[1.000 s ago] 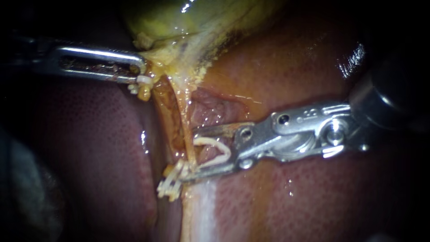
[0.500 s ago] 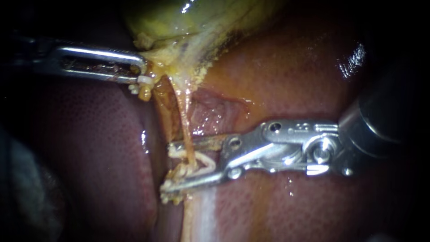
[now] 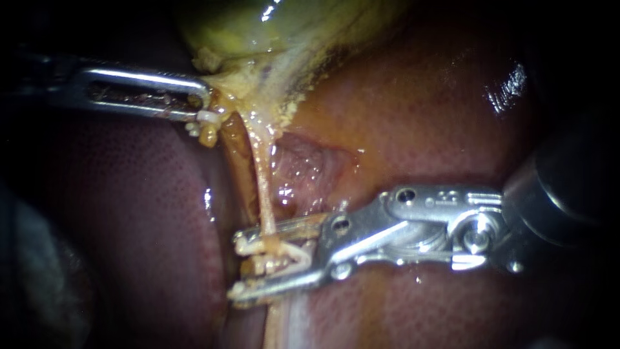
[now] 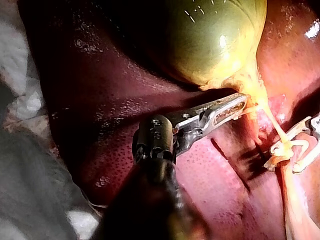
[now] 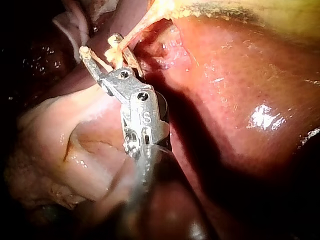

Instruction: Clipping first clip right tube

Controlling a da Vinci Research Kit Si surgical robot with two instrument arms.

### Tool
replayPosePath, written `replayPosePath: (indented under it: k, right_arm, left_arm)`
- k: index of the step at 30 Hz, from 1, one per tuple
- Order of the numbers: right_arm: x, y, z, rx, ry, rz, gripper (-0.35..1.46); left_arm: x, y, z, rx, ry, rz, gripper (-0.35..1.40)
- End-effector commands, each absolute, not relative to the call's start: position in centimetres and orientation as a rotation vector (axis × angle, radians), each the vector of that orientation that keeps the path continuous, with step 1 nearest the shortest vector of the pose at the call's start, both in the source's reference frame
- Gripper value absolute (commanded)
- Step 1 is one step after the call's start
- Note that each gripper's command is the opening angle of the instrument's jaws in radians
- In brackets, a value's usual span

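My right instrument (image 3: 234,268) comes in from the right, and its jaws hold a white clip (image 3: 294,255) from both sides. The clip's legs are still apart and straddle the pale right tube (image 3: 263,194), which runs down from the gallbladder (image 3: 258,26) and passes between the jaws. A darker tube (image 3: 236,168) lies just to its left. My left instrument (image 3: 203,106) is shut on yellow tissue at the gallbladder's neck and holds it taut. In the right wrist view the jaws (image 5: 100,45) reach around the tube (image 5: 140,25). In the left wrist view my left instrument (image 4: 239,105) grips beside the gallbladder (image 4: 215,40).
Red-brown liver (image 3: 420,116) surrounds the tubes on both sides. A small white piece (image 3: 206,117) sits at my left instrument's tip. A pale band of tissue (image 3: 294,317) runs down below the clip. Grey cloth (image 4: 30,165) lies beside the liver.
My right instrument has moved left and slightly down, so the clip's legs now lie on both sides of the right tube. The left instrument has kept its hold.
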State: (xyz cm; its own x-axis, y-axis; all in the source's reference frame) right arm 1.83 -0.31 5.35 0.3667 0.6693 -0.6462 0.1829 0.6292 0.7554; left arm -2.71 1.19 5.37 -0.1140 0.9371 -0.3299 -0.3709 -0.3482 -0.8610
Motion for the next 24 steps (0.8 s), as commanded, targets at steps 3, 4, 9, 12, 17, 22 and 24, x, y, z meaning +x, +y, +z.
replayPosePath:
  k: [3, 4, 9, 12, 17, 22, 24]
  right_arm:
    - [1.80, -0.30, 5.33, 0.889, 1.171, 0.412, -0.06]
    - [1.79, -0.30, 5.32, 0.896, 1.165, 0.430, -0.13]
    - [1.76, -0.30, 5.32, 0.951, 1.127, 0.501, -0.35]
    - [1.74, -0.30, 5.31, 0.980, 1.106, 0.538, -0.35]
    - [1.73, -0.32, 5.30, 0.977, 1.098, 0.535, -0.35]
    - [1.73, -0.33, 5.31, 0.980, 1.095, 0.539, -0.35]
    - [1.73, -0.34, 5.32, 0.981, 1.093, 0.546, -0.35]
  left_arm:
    - [-2.71, 1.19, 5.37, -1.122, -0.751, 1.659, -0.35]
    - [-2.71, 1.19, 5.37, -1.122, -0.751, 1.659, -0.35]
    - [-2.71, 1.19, 5.38, -1.122, -0.751, 1.659, -0.35]
    - [-2.71, 1.20, 5.38, -1.123, -0.751, 1.659, -0.35]
    - [-2.71, 1.20, 5.40, -1.123, -0.751, 1.659, -0.35]
    - [-2.71, 1.20, 5.40, -1.123, -0.751, 1.659, -0.35]
    - [-2.71, 1.20, 5.40, -1.123, -0.751, 1.659, -0.35]
